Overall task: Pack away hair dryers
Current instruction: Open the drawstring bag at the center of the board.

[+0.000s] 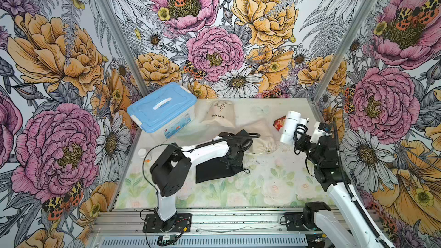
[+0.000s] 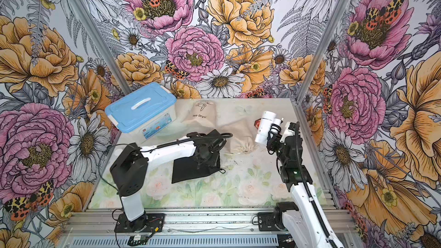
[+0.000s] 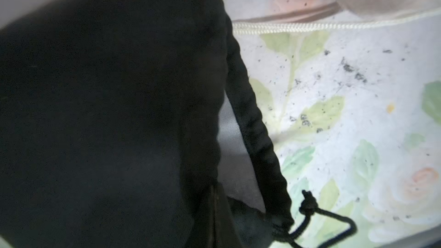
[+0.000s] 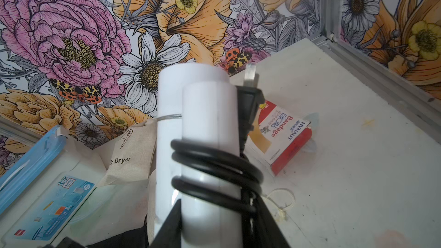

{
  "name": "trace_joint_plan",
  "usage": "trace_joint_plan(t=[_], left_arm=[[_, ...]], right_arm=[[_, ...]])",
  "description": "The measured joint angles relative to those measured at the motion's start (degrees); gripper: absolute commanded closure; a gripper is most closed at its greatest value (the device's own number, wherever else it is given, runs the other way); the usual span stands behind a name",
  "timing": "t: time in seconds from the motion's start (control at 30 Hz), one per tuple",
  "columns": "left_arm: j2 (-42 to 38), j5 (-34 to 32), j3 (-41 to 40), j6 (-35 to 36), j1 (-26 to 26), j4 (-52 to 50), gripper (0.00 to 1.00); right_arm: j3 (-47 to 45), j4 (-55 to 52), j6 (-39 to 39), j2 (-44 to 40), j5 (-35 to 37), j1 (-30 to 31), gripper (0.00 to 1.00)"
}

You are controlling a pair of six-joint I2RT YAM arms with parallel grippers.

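Note:
A white hair dryer (image 1: 289, 125) (image 2: 264, 125), with black cord wound round its handle, is held up above the table's right side. My right gripper (image 1: 298, 137) (image 2: 274, 137) (image 4: 210, 223) is shut on that handle; in the right wrist view the hair dryer (image 4: 205, 115) stands between the fingers, its plug beside it. A black pouch (image 1: 214, 171) (image 2: 191, 171) lies in the middle of the table. My left gripper (image 1: 235, 157) (image 2: 205, 156) (image 3: 214, 201) is shut on the cloth at the black pouch's (image 3: 107, 115) drawstring mouth. No other hair dryer shows.
A clear box with a blue lid (image 1: 162, 109) (image 2: 140, 108) stands at the back left. Two beige pouches lie behind the arms, one printed "Hair Dryer" (image 1: 219, 115) (image 4: 133, 153), the other (image 1: 259, 137) tied shut. A red bandage box (image 4: 284, 139) (image 1: 278, 124) sits behind the dryer.

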Motion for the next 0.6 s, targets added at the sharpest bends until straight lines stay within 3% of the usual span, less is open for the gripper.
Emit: trace_joint_plan(t=[0.17,0.33,0.6], left_arm=[[-9.55,0.02,-4.87,1.62,2.91,-0.37,1.00],[-13.18,-0.02,-7.54,3.58,5.62,-0.98,1.00],[-17.79,-0.68,-6.60,7.17,12.74,-2.45,1.00]], right_arm=[[0.00,0.04,0.02,0.15,0.00,0.28,0.89],[0.22,0.22,0.02,1.05,-0.72,1.99,0.89],[0.26,0.83,0.00,3.82,-1.29,11.52,0.89]])
